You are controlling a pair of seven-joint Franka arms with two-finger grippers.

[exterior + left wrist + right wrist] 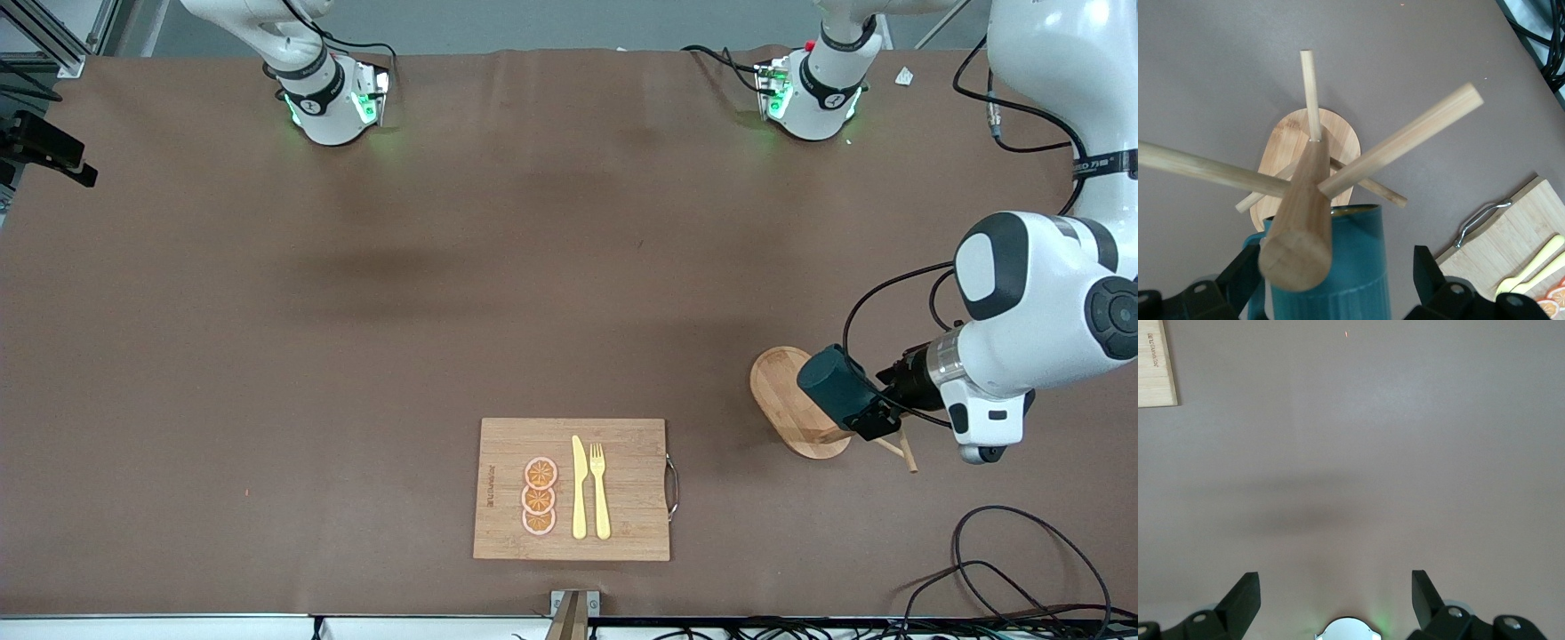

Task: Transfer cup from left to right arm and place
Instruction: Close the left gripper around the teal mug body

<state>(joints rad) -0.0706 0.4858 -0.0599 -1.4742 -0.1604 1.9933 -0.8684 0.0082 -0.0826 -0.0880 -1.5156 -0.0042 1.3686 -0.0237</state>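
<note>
Cutting board (569, 489) nearest the camera. Toward the left arm's end from it, the cup (831, 380) hangs on a wooden rack (787, 404), between the wide-open left gripper (1331, 283). Right gripper (1336, 597) waits, fully open, empty.

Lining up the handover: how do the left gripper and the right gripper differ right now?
The left gripper straddles the ribbed dark teal cup at the wooden peg rack; the right gripper has nothing between its fingers. The left gripper is at the left arm's end of the table; the right gripper waits over the brown table cover. Both are open.
</note>
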